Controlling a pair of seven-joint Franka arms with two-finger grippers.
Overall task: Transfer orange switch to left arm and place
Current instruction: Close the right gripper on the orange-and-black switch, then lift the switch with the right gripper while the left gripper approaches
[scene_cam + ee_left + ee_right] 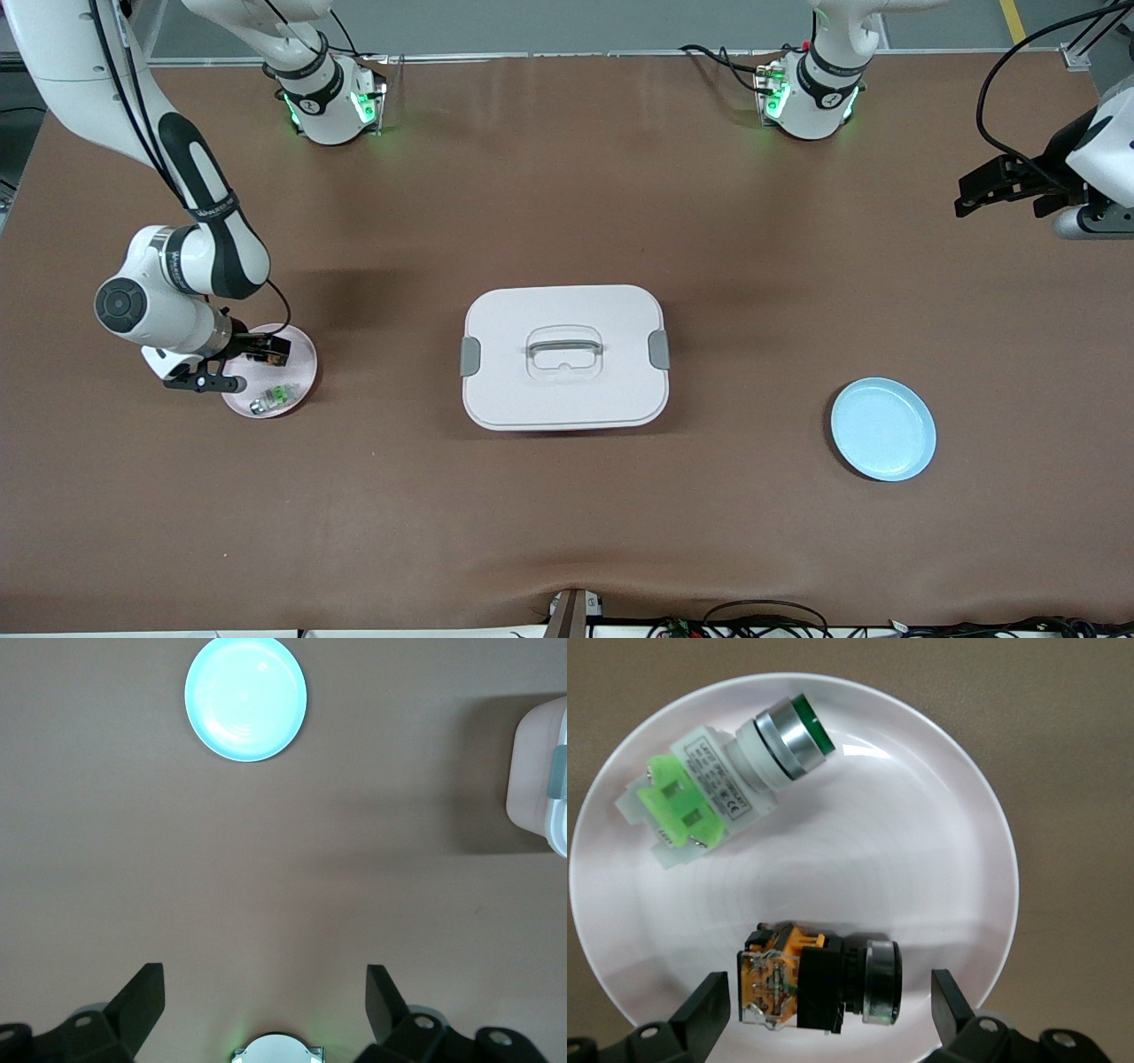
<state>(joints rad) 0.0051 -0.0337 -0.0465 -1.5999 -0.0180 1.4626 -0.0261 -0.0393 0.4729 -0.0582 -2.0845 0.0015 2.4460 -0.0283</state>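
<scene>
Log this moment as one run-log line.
right end effector: open over orange switch on pink plate | left end effector: open, waiting | box: mid-table

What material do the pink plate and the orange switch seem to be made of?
The pink plate looks like glossy plastic or melamine: smooth, with bright highlights. The orange switch seems to be moulded plastic, a matte black body on an orange base with small metal contacts. The right gripper, open, straddles it.

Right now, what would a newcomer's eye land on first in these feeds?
First the white box mid-table, between the two plates. Next the right gripper, jaws open, low over the pink plate at the right arm's end, straddling the orange switch that lies there beside a green switch. The left gripper waits open, high over its own end; the blue plate sits nearer the camera.
</scene>
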